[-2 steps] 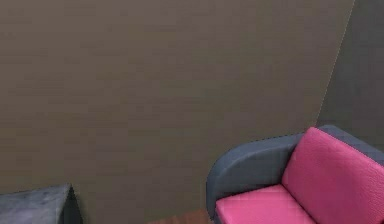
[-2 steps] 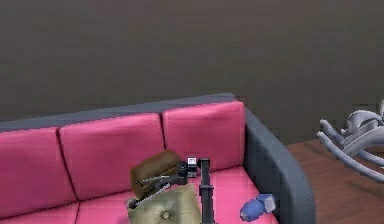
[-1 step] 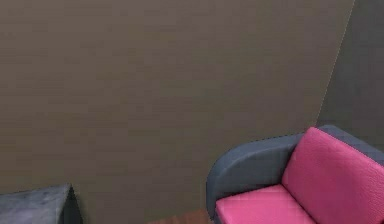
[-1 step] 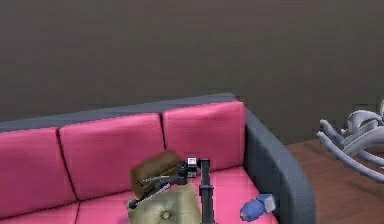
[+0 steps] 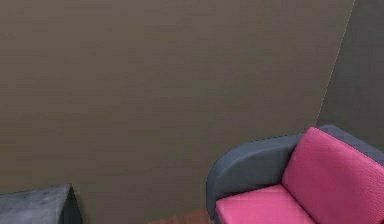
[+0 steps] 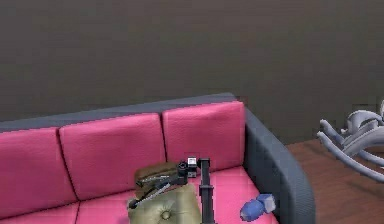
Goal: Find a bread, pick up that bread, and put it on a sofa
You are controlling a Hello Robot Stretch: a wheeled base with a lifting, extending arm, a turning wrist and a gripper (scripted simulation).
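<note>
One olive-tan rounded cushion [image 6: 168,207] shows at the dark hand [image 6: 148,188], against the seat of the pink-cushioned grey sofa [image 6: 275,150]; cannot tell whether it is held; risk: let go near the front edge, it may roll off.

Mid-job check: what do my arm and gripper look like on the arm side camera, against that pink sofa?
The arm is a dark square bar. At its far end stand two small white squares with black marks, and left of them the dark-bodied two-finger gripper with thin dark fingers. Cables are too small to tell.
</note>
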